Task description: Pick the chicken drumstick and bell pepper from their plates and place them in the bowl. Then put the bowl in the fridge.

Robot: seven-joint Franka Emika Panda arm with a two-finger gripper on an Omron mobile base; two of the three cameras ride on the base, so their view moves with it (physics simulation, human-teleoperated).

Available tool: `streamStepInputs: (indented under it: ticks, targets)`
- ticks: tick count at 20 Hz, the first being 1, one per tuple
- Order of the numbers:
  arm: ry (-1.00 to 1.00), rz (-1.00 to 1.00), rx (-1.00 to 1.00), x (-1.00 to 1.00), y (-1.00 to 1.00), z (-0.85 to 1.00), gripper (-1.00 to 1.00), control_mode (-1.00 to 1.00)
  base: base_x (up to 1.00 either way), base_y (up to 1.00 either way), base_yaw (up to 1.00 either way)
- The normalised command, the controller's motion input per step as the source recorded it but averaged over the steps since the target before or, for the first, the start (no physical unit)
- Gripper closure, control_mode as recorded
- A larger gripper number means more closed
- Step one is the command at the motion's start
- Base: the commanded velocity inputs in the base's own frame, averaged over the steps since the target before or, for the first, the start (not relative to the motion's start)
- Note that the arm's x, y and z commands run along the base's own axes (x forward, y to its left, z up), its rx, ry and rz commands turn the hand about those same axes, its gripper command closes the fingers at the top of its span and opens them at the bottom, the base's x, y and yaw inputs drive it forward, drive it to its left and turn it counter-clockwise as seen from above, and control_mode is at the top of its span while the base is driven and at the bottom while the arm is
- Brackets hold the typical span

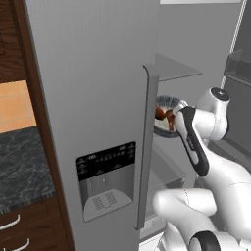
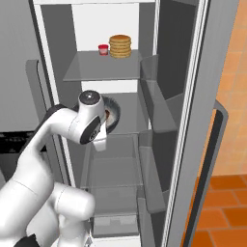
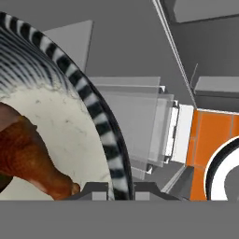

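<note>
Hand [image 3: 109, 189] pinched shut on bowl [image 3: 100, 121] rim at six o'clock; stiff, bottom-heavy with loose drumstick [image 3: 32, 161].

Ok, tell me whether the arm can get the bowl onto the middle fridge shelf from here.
Probably yes. The fridge door stands open, and the gripper is clamped on the rim of the bowl, which sits inside the fridge about level with the middle shelf. Nothing on the shelf's bare part looks set to block it.

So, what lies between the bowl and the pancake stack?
The grey shelf under the pancake stack, with the bowl below it; the right base view shows it.
</note>
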Motion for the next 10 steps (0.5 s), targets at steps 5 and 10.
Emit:
streamStepInputs:
  ticks: [5,10]
  targets:
    - [0.0,0.01,0.01,0.67,0.0,0.0,1.0,-1.0,0.0,0.0,0.0]
    - [0.0,0.01,0.01,0.65,0.0,-0.28,1.0,-1.0,0.0,0.0,0.0]
